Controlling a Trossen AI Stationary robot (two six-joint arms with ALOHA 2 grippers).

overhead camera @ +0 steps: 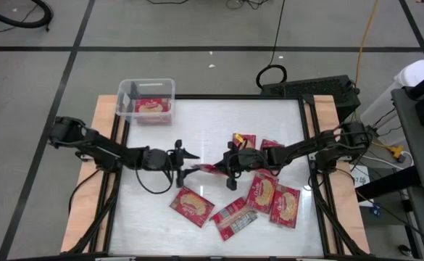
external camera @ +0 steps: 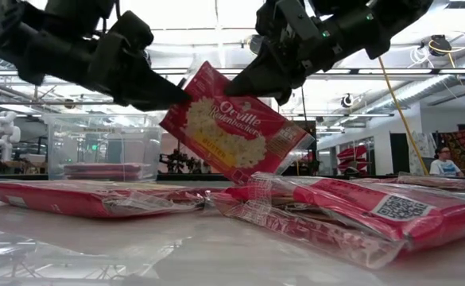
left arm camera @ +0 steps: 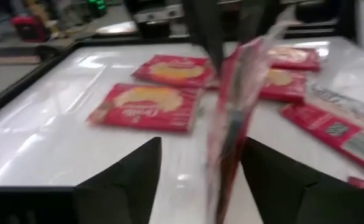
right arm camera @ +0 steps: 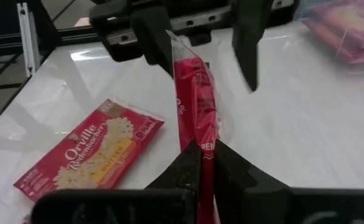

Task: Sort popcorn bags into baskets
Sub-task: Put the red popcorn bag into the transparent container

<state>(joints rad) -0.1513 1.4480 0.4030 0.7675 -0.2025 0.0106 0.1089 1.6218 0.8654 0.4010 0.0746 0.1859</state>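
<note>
The table (overhead camera: 154, 217) is white and glossy, and at its far left corner sits the clear basket (overhead camera: 146, 99) with at least one red packet already in it. Loose popcorn bags (overhead camera: 193, 205) lie flat in a cluster toward the near right of the table, some picture side up, some print side up.

One bag, the held bag (external camera: 234, 127), hangs in the air above the middle of the table, between the two arms. The right gripper (right arm camera: 201, 163) has its fingers pinched tight on one edge of it. The left gripper (left arm camera: 197, 165) stands wide apart around the opposite edge — the packet sits in the gap, but the frames do not show those fingers pressing it.

Judging by its look, the bag is light, flat and fairly stiff through the body, with a slick clear overwrap that crinkles and can slide between pads. It hangs tilted from a single edge grip without sagging much, which suggests little weight. The best hold is probably a firm pinch well in from the edge, on the packet itself rather than on loose film — a grip on wrap alone would likely slip.
</note>
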